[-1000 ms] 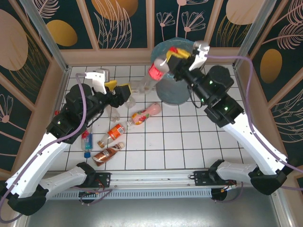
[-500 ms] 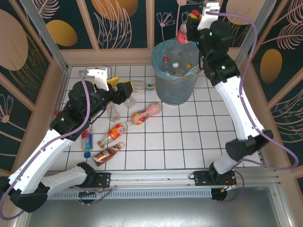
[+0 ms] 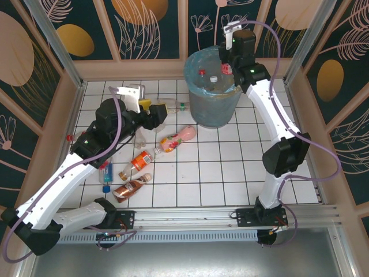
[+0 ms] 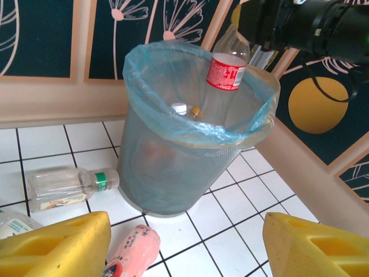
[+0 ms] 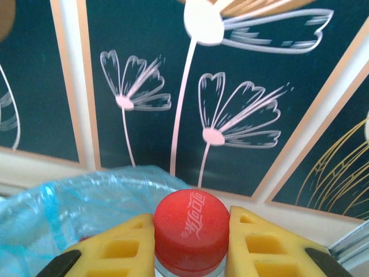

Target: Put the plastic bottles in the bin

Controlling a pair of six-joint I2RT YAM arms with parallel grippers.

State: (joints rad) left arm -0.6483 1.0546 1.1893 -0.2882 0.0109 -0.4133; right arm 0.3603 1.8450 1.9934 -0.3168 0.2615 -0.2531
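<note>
One bottle (image 4: pixel 226 72) upright just inside bin (image 4: pixel 136 63) rim.

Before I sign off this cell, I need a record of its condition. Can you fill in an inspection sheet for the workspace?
Surface: white tiled table, no spills seen.
Job's things: bin upright, bottles inside; loose bottles lying on tiles left of it; red-capped bottle hanging into its mouth.
Clutter: nothing seen.
Grippers: left gripper open, empty; right gripper shut on red-capped bottle.
Cables: purple cable looping off each arm.
Surroundings: dark floral wall panels.
</note>
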